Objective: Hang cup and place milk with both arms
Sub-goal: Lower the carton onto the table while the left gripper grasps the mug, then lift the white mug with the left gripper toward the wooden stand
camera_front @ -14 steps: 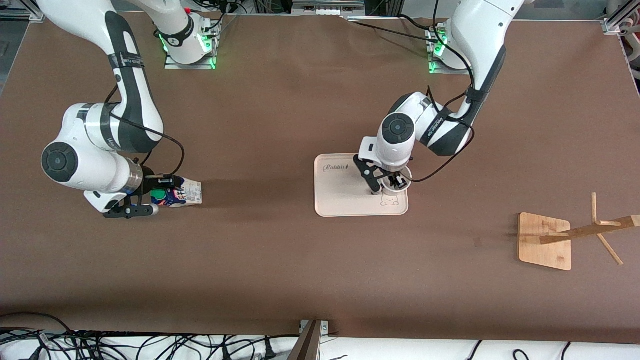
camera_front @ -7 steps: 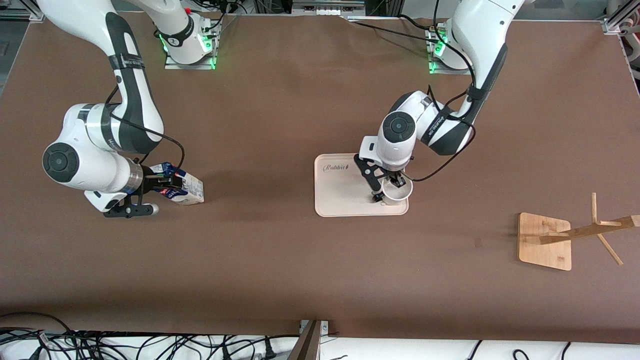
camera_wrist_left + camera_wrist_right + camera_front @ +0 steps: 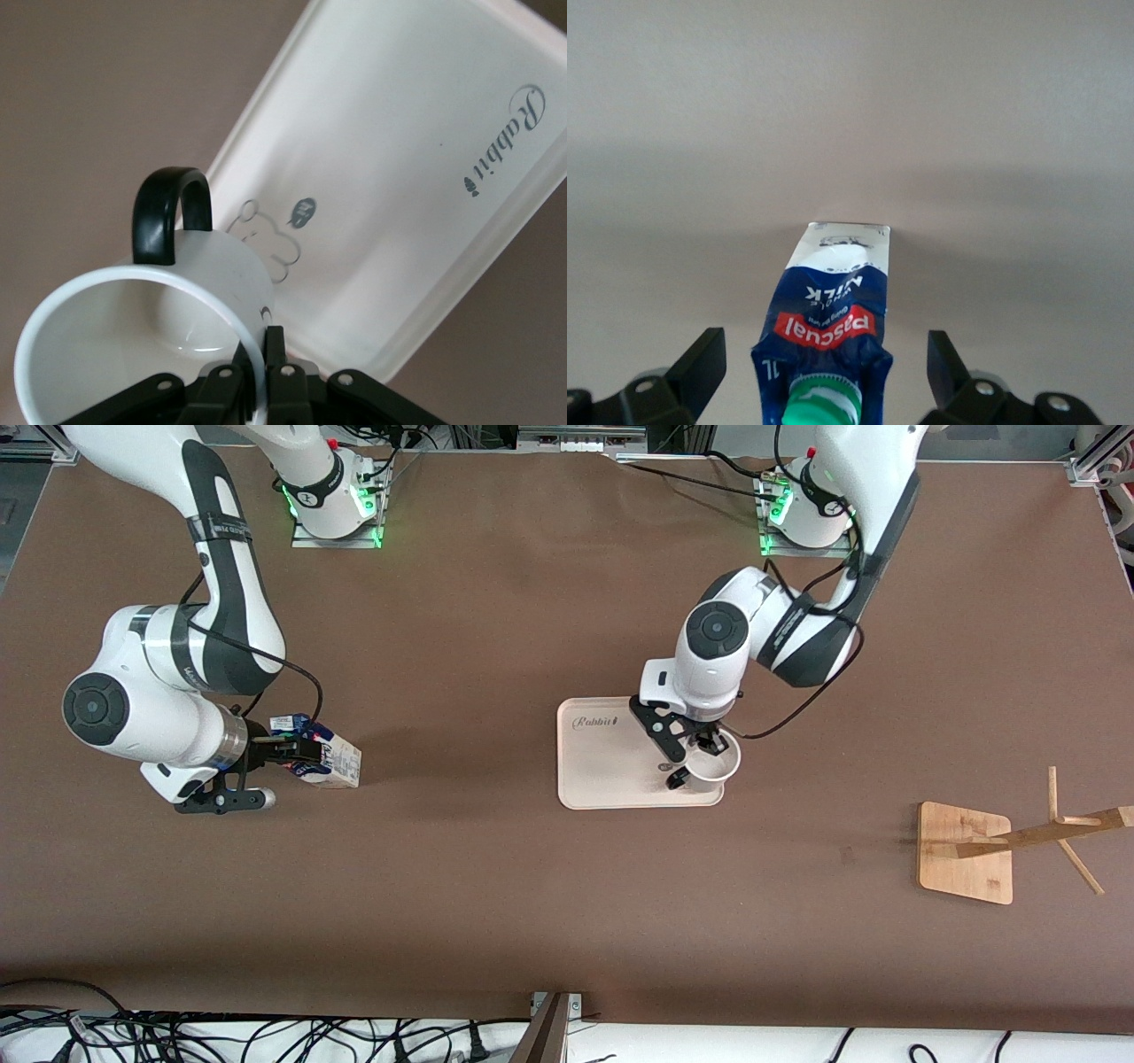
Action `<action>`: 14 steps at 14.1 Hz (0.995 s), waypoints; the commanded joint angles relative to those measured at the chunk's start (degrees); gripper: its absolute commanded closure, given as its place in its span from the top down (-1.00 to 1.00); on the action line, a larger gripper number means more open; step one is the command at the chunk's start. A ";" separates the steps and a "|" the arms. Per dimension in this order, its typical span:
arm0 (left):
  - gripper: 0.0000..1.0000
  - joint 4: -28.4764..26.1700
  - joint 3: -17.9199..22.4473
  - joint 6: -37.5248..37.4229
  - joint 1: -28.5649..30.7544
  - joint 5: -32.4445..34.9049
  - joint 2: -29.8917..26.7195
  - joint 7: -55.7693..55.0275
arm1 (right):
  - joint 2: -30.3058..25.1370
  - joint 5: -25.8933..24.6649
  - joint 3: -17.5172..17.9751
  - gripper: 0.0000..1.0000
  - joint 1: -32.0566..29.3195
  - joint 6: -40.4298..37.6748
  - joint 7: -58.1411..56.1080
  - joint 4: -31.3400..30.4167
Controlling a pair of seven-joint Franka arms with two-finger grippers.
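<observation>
the left arm has raised its load since a second ago: the cup (image 3: pixel 713 767), which sat on the tray (image 3: pixel 602 766) then, now hangs in the air over the tray's edge toward the left arm's end of the table, and the milk (image 3: pixel 323 757), which stood upright on the table (image 3: pixel 496 886) with its green cap showing, is now between the open fingers of the right tool (image 3: pixel 283 757), not held. the left tool (image 3: pixel 695 757) pinches the cup's rim, one finger inside and one outside, as the left wrist view shows, with the black handle (image 3: pixel 170 212) pointing away from the fingers and the cup (image 3: pixel 151 345) clear of the tray (image 3: pixel 425 177). the right tool is open at the top of the milk (image 3: pixel 828 345) near the green cap (image 3: pixel 822 407). the left grasp looks done, so the carry comes next: the cup must travel to the wooden rack (image 3: pixel 992 850) standing well apart toward the left arm's end, and the tray is now free for the milk.
</observation>
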 commanded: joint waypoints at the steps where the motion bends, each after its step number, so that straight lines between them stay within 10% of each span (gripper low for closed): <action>1: -1.00 10.07 0.60 -13.23 0.38 -0.06 -2.99 -3.99 | -0.78 -0.95 -0.24 1.00 -0.34 -3.44 0.21 4.94; 4: -1.00 20.30 0.95 -18.20 3.97 -0.15 -2.64 -9.53 | -1.12 -1.03 -1.11 1.00 -0.95 -4.06 -0.06 8.82; 14: -1.00 25.68 0.77 -18.38 28.14 -10.87 -2.55 -11.84 | -14.93 -11.40 -0.94 1.00 -0.17 -19.44 -2.06 10.84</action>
